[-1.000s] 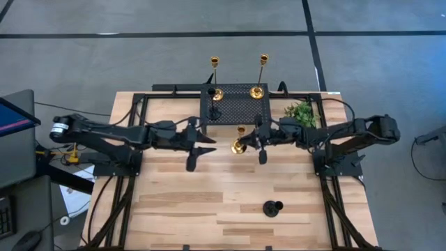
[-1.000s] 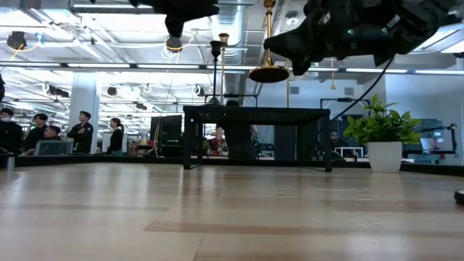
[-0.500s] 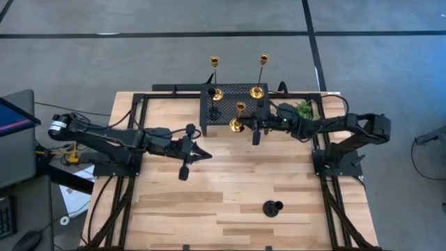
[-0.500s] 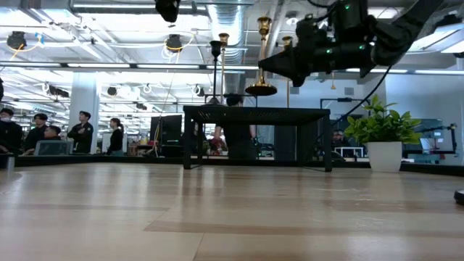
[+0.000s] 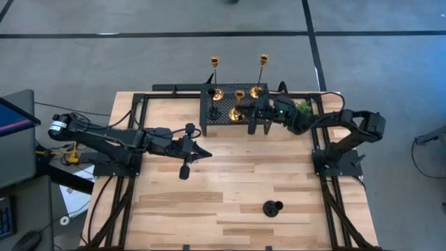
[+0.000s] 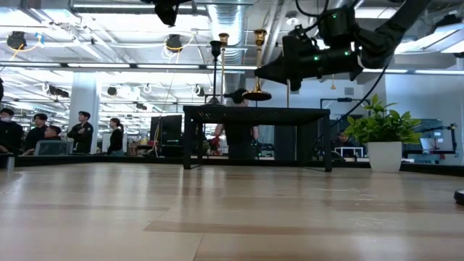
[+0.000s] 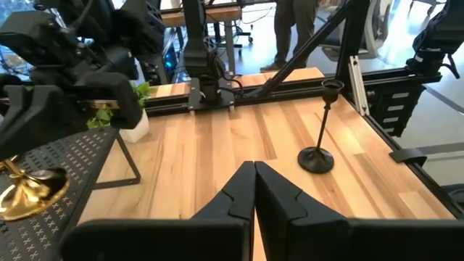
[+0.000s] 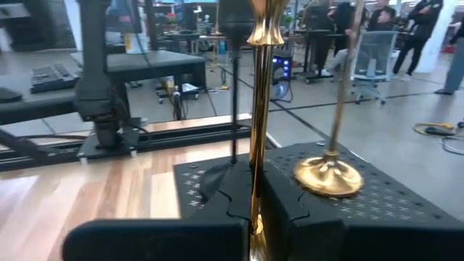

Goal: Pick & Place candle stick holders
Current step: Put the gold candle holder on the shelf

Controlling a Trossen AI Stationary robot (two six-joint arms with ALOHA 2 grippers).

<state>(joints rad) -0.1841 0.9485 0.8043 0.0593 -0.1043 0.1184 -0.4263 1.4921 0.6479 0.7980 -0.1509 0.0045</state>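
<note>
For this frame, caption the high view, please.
Right gripper carries a gold candlestick holder over the black mesh rack.

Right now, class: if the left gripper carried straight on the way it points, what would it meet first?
Probably the black candlestick holder standing alone on the table, slightly to one side of the line of the shut left gripper; depth is uncertain, so it might just pass it.

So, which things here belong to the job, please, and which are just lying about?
Job: shorter gold holder in right tool; two tall gold holders; one black holder on mesh rack; other black holder on table.
Lying about: mesh rack; plant.
</note>
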